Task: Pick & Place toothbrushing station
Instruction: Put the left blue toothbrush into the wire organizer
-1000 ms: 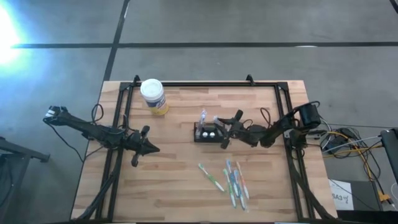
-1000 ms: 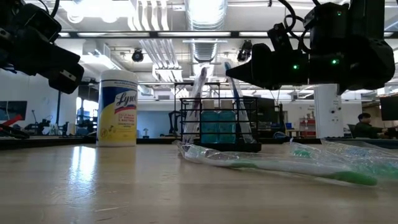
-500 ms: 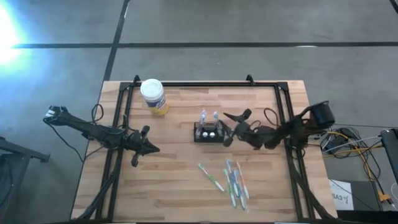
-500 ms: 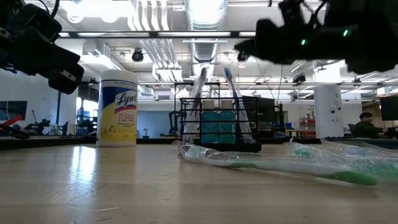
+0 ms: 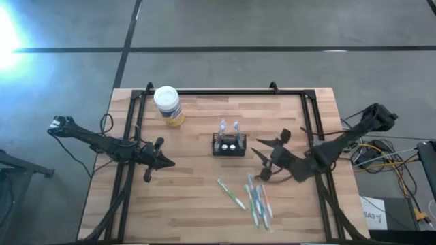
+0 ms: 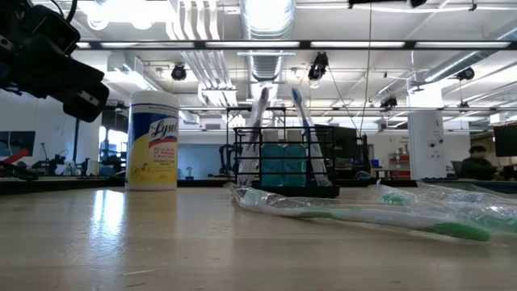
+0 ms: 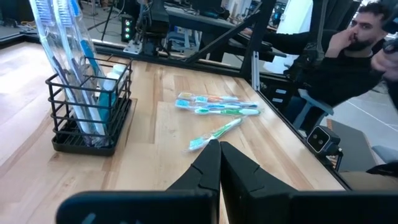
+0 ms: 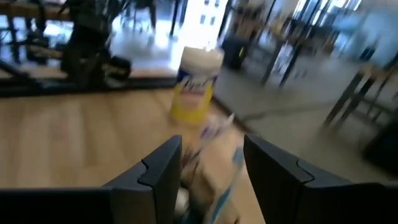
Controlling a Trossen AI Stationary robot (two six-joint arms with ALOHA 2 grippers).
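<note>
Over the worktop's left edge the left hand point(image 5: 165, 162) waits, its fingers pressed together on nothing, as the left wrist view shows. Near the far left corner stands a white-lidded yellow wipes canister point(image 5: 167, 105). At the worktop's middle sits the toothbrushing station point(image 5: 229, 145), a black wire holder with two wrapped toothbrushes point(image 5: 228, 127) upright in it. Toward the near edge, right of middle, a cluster of loose packaged toothbrushes point(image 5: 253, 196) lies flat. Just right of the station, above those loose brushes, hovers the right hand point(image 5: 269, 155) with its fingers part open and nothing between them.

By my reading, one brush has just been put into the station and the arm is between placements. The next move calls for lowering the right hand onto one of the loose brushes, closing across its wrapped handle, then carrying it upright to a free slot.

A second ago the right hand was right at the station's right side; since then its fingers have widened and it has drawn back toward the near right, and the low view no longer shows it.
</note>
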